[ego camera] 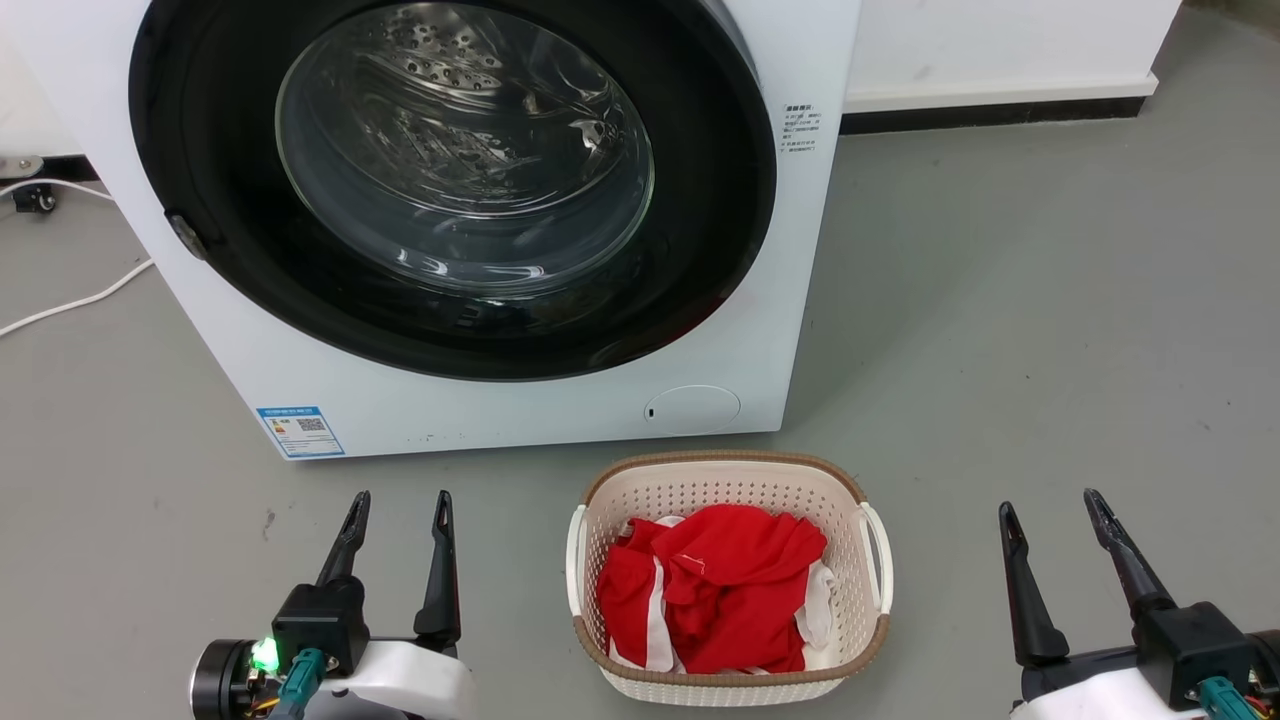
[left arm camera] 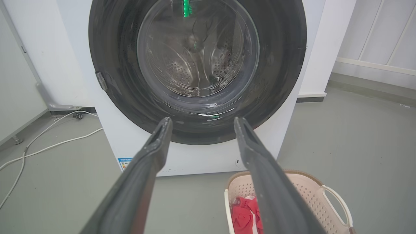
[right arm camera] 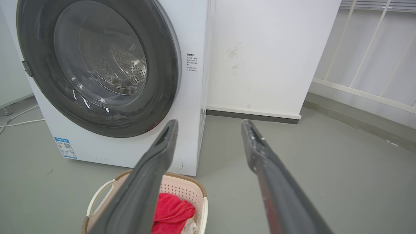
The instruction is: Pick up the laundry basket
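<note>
Between our two released claws, left and right, sits the basket of red cloth, near the washer, on the floor.

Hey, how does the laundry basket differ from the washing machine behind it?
The laundry basket is far smaller than the washing machine. The basket is open-topped and holds red clothes; the washing machine's door is shut. The basket's walls are perforated; the washing machine's front is smooth. Both stand on the floor.
</note>
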You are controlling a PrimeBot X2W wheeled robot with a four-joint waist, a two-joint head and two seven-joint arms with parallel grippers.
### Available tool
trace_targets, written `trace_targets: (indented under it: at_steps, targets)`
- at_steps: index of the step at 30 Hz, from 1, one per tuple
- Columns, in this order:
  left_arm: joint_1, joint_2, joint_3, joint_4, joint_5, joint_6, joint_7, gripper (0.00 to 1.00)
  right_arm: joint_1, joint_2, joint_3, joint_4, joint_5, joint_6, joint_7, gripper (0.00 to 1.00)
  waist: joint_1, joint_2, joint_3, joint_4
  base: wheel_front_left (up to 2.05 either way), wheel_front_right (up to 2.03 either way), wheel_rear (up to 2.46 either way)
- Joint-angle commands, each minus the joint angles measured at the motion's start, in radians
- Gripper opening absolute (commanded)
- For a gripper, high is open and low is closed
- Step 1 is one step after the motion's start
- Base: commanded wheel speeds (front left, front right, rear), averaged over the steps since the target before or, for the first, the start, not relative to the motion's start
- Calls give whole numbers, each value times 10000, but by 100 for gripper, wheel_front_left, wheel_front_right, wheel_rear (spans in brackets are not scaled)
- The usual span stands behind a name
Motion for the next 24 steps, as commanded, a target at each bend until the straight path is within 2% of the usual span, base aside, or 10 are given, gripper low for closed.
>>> trace_targets:
  at_steps: [1, 9, 24]
  targets:
    - [94, 23, -7, -14, 29, -22, -76, 100, 72, -51, -5, -27, 23, -7, -39, 100, 0, 0, 18, -4, 0, 0, 0]
    - [-498, 22, -370, 754, -227, -346, -54, 100, -349, -48, -217, 720, 40, -7, -32, 100, 0, 0, 552, -97, 0, 0, 0]
    - [-3594, 24, -867, 4233, -192, -886, -53, 100, -3669, -39, 162, 3295, -262, -7, -32, 100, 0, 0, 3901, -641, 0, 0, 0]
